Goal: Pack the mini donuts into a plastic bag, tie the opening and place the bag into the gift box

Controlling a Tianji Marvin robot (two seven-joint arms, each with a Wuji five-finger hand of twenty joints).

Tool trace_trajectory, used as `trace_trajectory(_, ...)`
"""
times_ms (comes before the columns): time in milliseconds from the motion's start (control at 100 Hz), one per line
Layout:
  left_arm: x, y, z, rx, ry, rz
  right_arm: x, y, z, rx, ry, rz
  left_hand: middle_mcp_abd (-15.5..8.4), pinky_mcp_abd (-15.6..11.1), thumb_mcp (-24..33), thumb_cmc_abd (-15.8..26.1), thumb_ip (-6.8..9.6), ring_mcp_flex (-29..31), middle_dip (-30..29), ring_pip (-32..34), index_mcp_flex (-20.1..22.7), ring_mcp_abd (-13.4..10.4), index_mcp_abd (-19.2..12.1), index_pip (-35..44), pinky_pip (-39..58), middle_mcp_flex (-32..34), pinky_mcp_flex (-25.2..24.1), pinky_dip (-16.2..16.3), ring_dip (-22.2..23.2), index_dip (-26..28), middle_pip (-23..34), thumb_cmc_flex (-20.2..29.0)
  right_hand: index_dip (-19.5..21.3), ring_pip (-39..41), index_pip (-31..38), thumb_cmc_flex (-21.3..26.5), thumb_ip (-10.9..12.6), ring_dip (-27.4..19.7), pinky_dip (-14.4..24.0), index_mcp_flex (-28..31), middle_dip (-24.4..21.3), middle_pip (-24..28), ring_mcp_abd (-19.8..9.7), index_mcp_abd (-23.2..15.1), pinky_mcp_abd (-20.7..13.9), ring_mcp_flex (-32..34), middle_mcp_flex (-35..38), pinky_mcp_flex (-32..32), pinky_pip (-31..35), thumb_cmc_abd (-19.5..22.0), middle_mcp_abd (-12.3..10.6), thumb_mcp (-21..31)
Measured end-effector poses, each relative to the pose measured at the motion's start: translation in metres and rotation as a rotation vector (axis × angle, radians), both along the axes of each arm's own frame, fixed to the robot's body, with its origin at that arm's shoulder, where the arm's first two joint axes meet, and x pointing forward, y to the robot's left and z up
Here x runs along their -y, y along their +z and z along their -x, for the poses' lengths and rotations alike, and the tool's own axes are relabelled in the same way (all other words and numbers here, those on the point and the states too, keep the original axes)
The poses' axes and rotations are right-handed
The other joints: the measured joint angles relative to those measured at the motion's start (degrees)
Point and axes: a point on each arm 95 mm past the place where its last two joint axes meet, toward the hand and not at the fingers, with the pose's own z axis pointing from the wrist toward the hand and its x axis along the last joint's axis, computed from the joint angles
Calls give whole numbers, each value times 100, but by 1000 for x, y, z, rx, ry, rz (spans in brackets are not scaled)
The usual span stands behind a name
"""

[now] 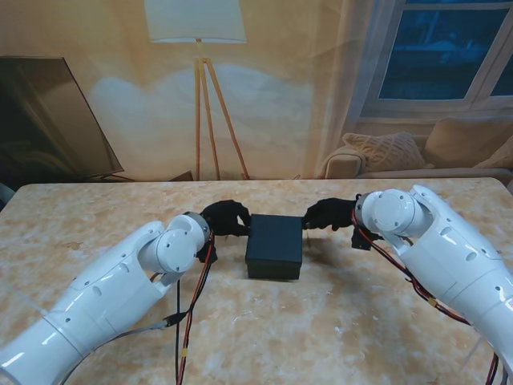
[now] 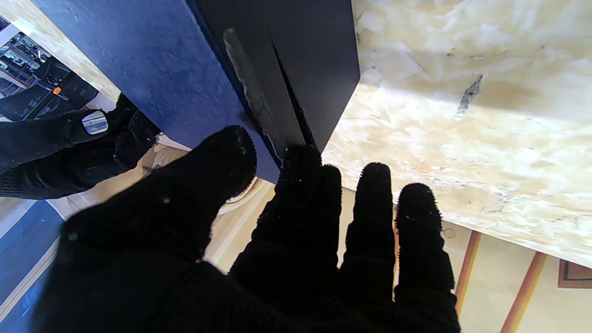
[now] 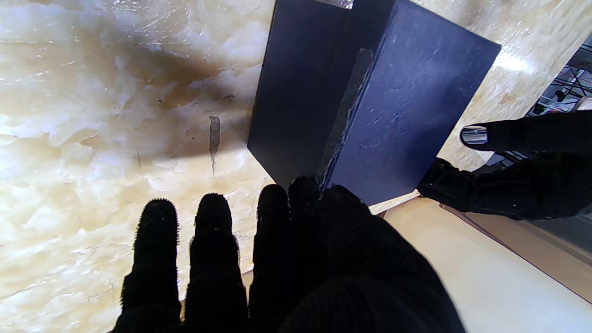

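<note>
The closed gift box [image 1: 274, 246] sits between both gloved hands, left hand [image 1: 224, 218] and right hand [image 1: 329, 214], fingers spread, empty, at its far corners.

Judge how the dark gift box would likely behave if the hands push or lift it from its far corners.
The gift box looks stiff, with flat walls and crisp edges, so it should hold shape. It sits low and wide on the smooth table, so it would probably slide rather than tip. The left hand and right hand touch only corners, so it may twist.
</note>
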Motion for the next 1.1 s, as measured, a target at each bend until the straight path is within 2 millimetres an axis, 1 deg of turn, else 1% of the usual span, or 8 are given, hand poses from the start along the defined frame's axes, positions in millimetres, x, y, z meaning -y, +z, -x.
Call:
trace_trajectory(190,1,-4,-1,-12,13,2,0,-1,0,-2,0,-2,0,4,0,0,0,-3,-1,0,-8,2,0,-71,0,-27,0,0,0,-3,0,0,0,0,0,0,0,1,2,0,0,0,0,0,0,-2,-1,0,0,0,0,-1)
trace_trajectory(780,1,-5,-1,-14,19,3,-1,-6,0,-16,-5,-1,7,16,0,1,0,-3,-1,0,-11,4,0,-121,0,-29,0,2,0,-4,0,0,0,0,0,0,0,34,58,0,0,0,11,0,0,-11,-1,-1,0,0,0,-54)
trace_trajectory(840,2,-7,-1,-17,21,3,-1,-6,0,-18,-6,-1,17,18,0,1,0,-4,-1,0,-70,5,-4,-122,0,-33,0,2,0,-6,0,0,0,0,0,0,0,34,58,0,0,0,11,0,0,-13,-1,-1,0,0,0,-65)
trace_trajectory(860,2,-7,-1,-18,22,4,-1,-6,0,-19,-6,0,17,18,0,1,-36,-4,-1,0,-70,5,-6,-123,0,-33,0,2,0,-9,0,0,0,0,0,0,0,34,58,0,0,0,12,0,0,-13,-1,-1,0,0,0,-66)
trace_trajectory(930,2,-8,-1,-21,25,6,-1,-7,0,-21,-7,0,17,29,0,3,-36,-4,-1,0,-70,5,-11,-126,0,-33,0,3,0,-10,0,-42,0,0,0,0,0,35,58,0,0,0,12,0,0,-13,-1,-1,0,0,0,-71)
trace_trajectory(980,2,-9,-1,-23,26,7,-1,-7,0,-22,-9,0,17,59,0,6,-36,-4,-1,0,-71,78,-12,-127,0,-33,0,3,0,-11,0,-61,0,0,0,0,0,35,58,0,0,0,12,0,0,-13,-1,-1,0,0,0,-72)
trace_trajectory(1100,2,-9,-1,-26,29,9,-1,-7,-1,-24,-11,1,17,63,0,9,-36,-4,-1,0,-71,81,-13,-129,0,-33,0,3,0,-11,0,-69,0,0,0,0,0,35,58,0,0,0,13,0,1,-31,-1,-33,0,0,0,-73)
